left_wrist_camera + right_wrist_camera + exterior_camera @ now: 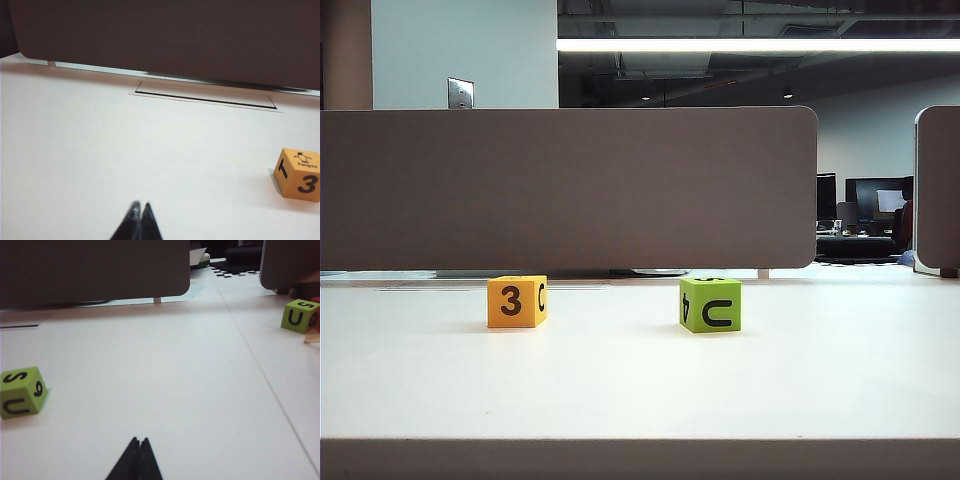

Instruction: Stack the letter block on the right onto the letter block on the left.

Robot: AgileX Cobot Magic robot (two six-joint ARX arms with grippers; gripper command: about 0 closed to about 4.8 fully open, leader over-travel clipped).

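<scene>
On the white table [640,380], the orange block [517,301] sits at centre left of the exterior view and the green block [710,304] at centre right, well apart, both in front of the grey divider panel [570,185]. Neither arm shows in that view. The left gripper [139,206] is pinched tight and empty, the orange block off to one side. The right gripper [139,440] is likewise closed on nothing, well clear of the green block. A second green block [300,315] rests on a neighbouring table.

white table [640,380] | grey partition [570,190] behind | ceiling strip light [760,45] lit | monitors [875,200] far right
</scene>
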